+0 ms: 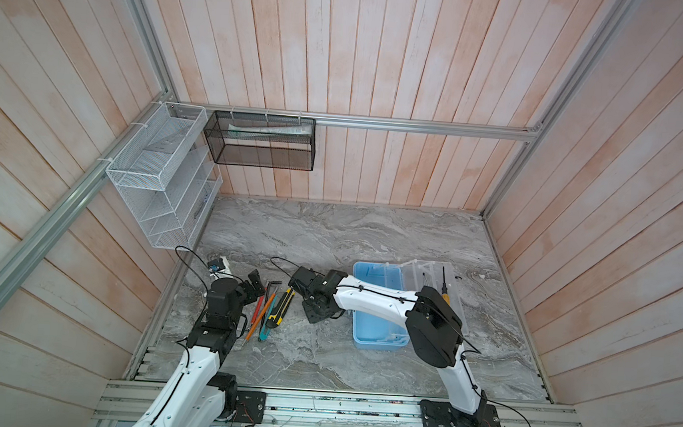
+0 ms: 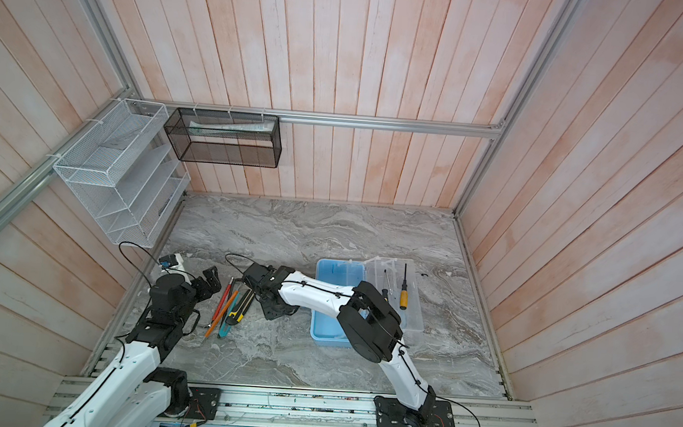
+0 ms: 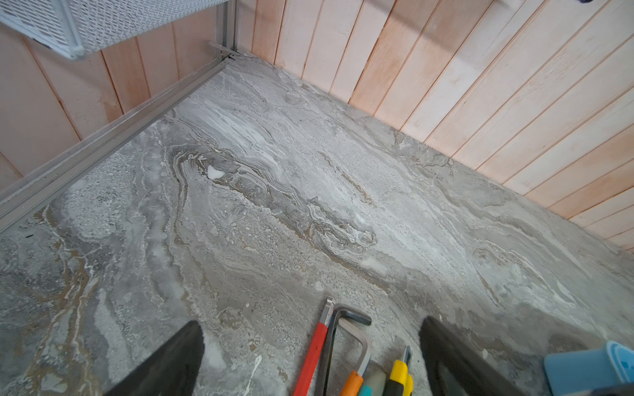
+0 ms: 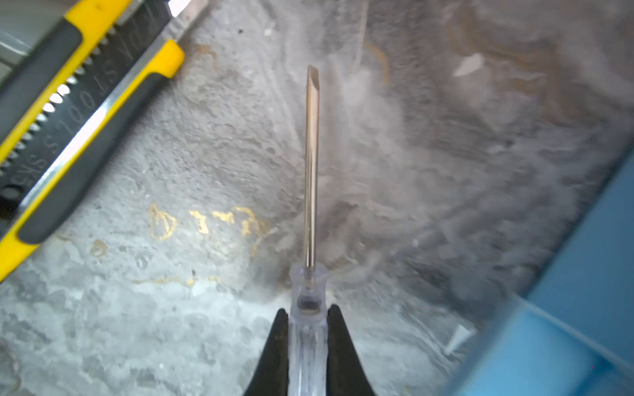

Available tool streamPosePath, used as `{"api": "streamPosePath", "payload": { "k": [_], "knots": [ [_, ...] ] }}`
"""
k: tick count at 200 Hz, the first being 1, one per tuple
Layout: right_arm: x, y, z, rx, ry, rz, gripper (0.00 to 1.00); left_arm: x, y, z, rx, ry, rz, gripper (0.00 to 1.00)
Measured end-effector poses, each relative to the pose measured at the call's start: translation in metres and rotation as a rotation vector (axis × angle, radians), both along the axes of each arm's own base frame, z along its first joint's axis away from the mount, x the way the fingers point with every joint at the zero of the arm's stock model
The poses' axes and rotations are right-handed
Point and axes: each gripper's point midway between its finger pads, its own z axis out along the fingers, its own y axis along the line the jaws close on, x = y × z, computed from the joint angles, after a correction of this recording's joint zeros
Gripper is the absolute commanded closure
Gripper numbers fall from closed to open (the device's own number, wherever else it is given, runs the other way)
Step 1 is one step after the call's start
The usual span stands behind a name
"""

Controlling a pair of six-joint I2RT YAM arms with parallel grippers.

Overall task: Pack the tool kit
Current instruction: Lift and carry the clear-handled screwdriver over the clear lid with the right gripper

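grey marbled desk [image 1: 330, 230] boxed in by pale plank walls [image 1: 385, 59]; left pincer [image 3: 310, 325] gapes wide over it, right pincer [image 4: 307, 312] clamps a clear-handled screwdriver [image 4: 311, 164].

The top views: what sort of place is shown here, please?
Probably a purpose-built robot test cell, not a real workshop: pale plank walls with an aluminium frame, a marble-patterned table, and the left arm and right arm mounted on a rail at its near edge.
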Motion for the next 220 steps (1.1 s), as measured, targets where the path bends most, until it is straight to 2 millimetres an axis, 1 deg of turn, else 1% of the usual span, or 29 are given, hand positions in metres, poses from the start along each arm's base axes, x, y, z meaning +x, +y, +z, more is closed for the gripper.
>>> {"api": "streamPosePath", "payload": {
  "k": [25,52,64,80,90,121,147,168,180,198,220],
  "knots": [
    [0.018,-0.03,0.035,0.041,-0.028,-0.053,1.0,0.0,0.0,0.0,0.0,0.001,0.0,0.0],
    [0.047,-0.071,0.073,0.051,-0.104,-0.137,1.0,0.0,0.0,0.0,0.0,0.001,0.0,0.0],
    [0.057,-0.088,0.086,0.037,-0.135,-0.17,1.0,0.0,0.0,0.0,0.0,0.001,0.0,0.0],
    [0.066,-0.116,0.099,0.014,-0.173,-0.216,1.0,0.0,0.0,0.0,0.0,0.002,0.0,0.0],
    [0.069,-0.134,0.104,0.001,-0.185,-0.242,1.0,0.0,0.0,-0.001,0.0,0.003,0.0,0.0],
    [0.074,-0.202,0.122,-0.039,-0.233,-0.363,1.0,0.0,0.0,-0.001,0.0,0.003,0.0,0.0],
    [0.071,-0.256,0.136,-0.06,-0.267,-0.474,1.0,0.0,0.0,-0.001,0.0,0.005,0.0,0.0],
    [0.067,-0.295,0.141,-0.095,-0.301,-0.558,1.0,0.0,0.0,-0.003,0.001,0.01,0.0,0.0],
    [0.063,-0.313,0.142,-0.132,-0.32,-0.595,1.0,0.0,0.0,-0.003,0.001,0.01,0.0,0.0],
    [0.059,-0.332,0.142,-0.174,-0.336,-0.629,1.0,0.0,0.0,-0.003,0.001,0.011,0.0,0.0],
    [0.055,-0.351,0.132,-0.221,-0.32,-0.656,1.0,0.0,0.0,-0.004,0.001,0.014,0.0,0.0]
  ]
}}
